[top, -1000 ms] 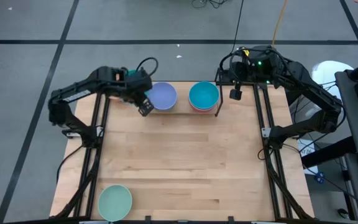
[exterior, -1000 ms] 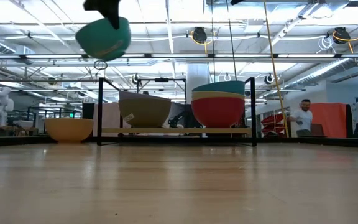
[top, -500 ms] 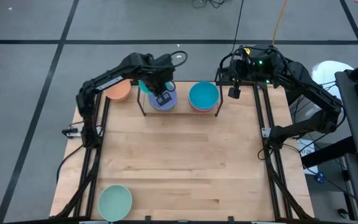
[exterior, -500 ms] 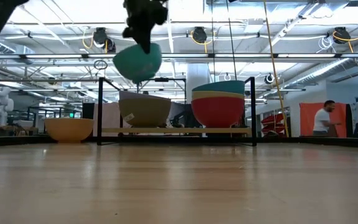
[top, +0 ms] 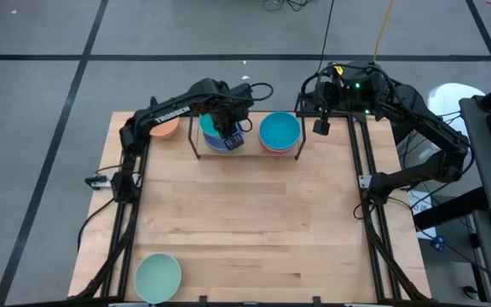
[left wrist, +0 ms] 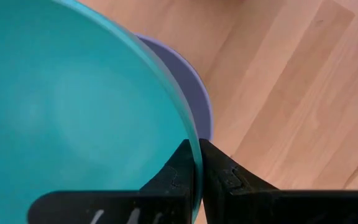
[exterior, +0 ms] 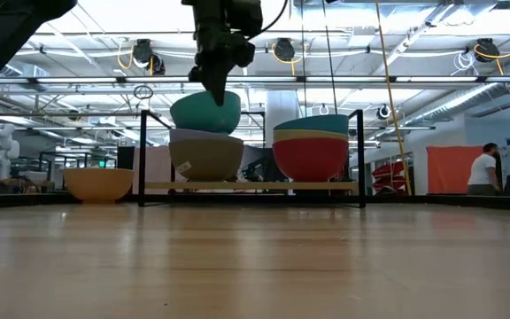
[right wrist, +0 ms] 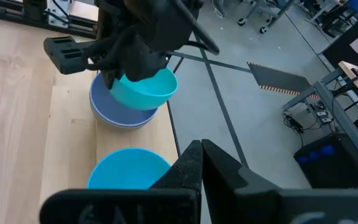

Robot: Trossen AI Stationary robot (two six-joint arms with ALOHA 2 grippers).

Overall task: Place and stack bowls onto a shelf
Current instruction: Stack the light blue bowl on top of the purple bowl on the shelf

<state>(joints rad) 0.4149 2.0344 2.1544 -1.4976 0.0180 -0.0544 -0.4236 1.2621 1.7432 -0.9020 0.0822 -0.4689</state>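
The shelf [exterior: 246, 187] stands at the table's far edge. Its left stack is a lavender bowl [top: 222, 144] in an olive-grey one [exterior: 206, 159]. Its right stack [exterior: 311, 151] is topped by a teal-blue bowl [top: 279, 132]. My left gripper [top: 228, 131] is shut on another teal bowl [exterior: 205, 112], directly over the lavender bowl [left wrist: 202, 99]. Whether the two bowls touch, I cannot tell. My right gripper [right wrist: 201, 147] hangs shut, touching nothing, above the far right of the table. My left gripper pinches the teal bowl's rim [left wrist: 195, 157], one finger inside the bowl and one outside. The fingers come from above, pointing down. The bowl hangs tilted below them, its bottom at the lavender bowl's rim.
An orange bowl [top: 165, 127] sits on the table left of the shelf. A mint green bowl [top: 158, 276] lies at the near left corner. The shelf's black wire uprights [exterior: 142, 159] stand beside the stacks. Bare wood fills the middle of the table.
My left gripper has carried the teal bowl from over the table's far left corner toward the right and down, to just above the shelf's left stack. The wrist has rolled on the way, and the bowl stays held by its rim.
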